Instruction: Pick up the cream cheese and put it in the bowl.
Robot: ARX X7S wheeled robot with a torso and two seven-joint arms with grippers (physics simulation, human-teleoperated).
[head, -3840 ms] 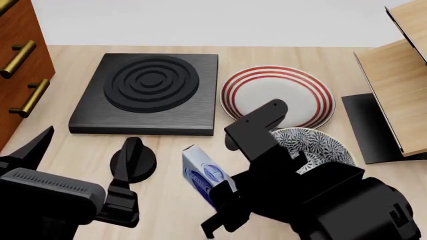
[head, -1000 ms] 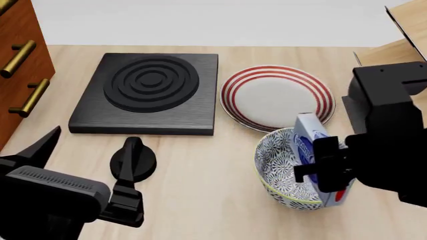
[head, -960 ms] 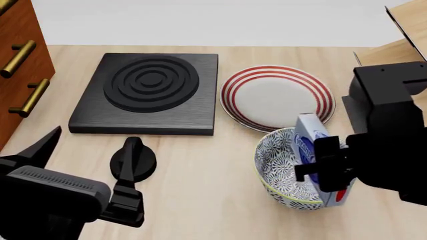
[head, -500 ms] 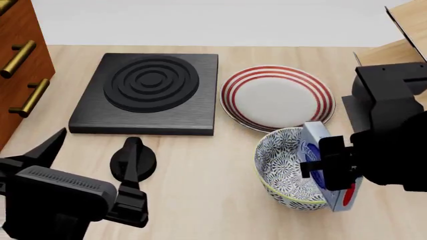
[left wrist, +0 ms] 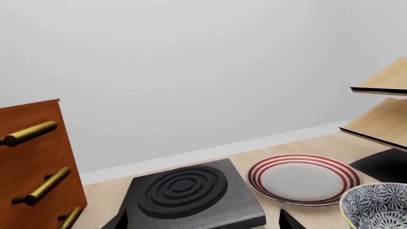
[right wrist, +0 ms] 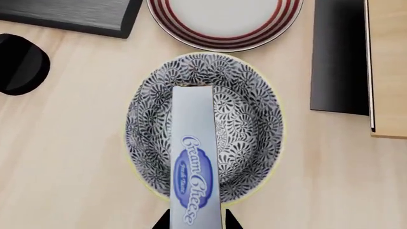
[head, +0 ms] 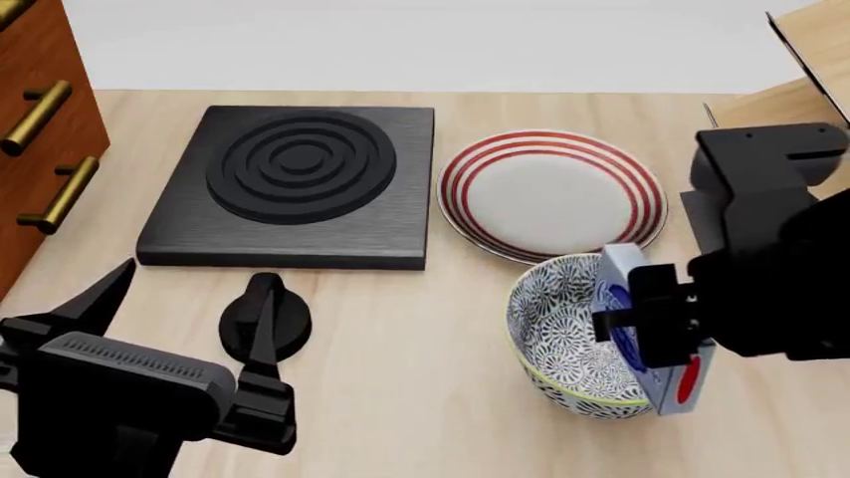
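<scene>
Bowl: the patterned bowl (head: 574, 339) stands on the wooden table (head: 398, 329), just in front of the red-striped plate (head: 551, 194). In the right wrist view its inside (right wrist: 245, 133) shows only the floral pattern around the box; nothing lies on its floor that can be seen.

Cream cheese: the cream cheese box (head: 651, 334) is held on edge, tilted, above the right side of the bowl. In the right wrist view the box (right wrist: 194, 162) lies along the middle of the bowl's opening, logo facing the camera, one end near the far rim. Whether it touches the bowl cannot be told.

Right gripper: the right gripper (head: 658, 324) is clamped on the cream cheese; its fingers (right wrist: 162, 222) show at either side of the box's near end.

Left gripper: the left gripper (head: 173, 329) hangs over the near left of the table, fingers spread wide apart, holding nothing.

Plate: nothing rests on it; in the left wrist view the plate (left wrist: 302, 177) sits between the burner and the bowl (left wrist: 375, 205).

Burner: a black square burner (head: 295, 184) with raised rings lies left of the plate, bare on top.

Knob: a black round knob (head: 266, 321) sits in front of the burner.

Other: brown drawers (head: 40, 129) with brass handles at far left; a wooden shelf (head: 797, 169) at far right.
</scene>
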